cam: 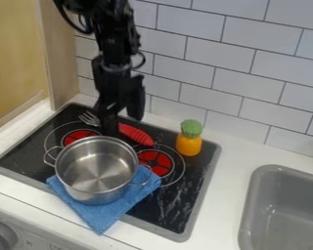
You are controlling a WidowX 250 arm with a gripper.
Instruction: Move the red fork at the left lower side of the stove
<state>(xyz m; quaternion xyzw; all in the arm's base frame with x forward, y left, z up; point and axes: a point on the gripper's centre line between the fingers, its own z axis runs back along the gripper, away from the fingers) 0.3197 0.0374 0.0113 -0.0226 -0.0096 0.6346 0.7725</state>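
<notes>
the middle of the red fork (136, 134) is hidden by the black gripper (111, 128), whose dark tip is hard to make out against the black stove (175, 207); i cannot tell whether it is released or clenched on the fork. the pot (99, 168) covers part of the blue cloth (105, 216), and the sink (277, 210) is cut off at the right. the fork lies at the stove's back, behind the pot, tines left of the gripper, handle right.

Black arm (115, 53) reaching down from top edge, jaws parted, pointing down.
</notes>
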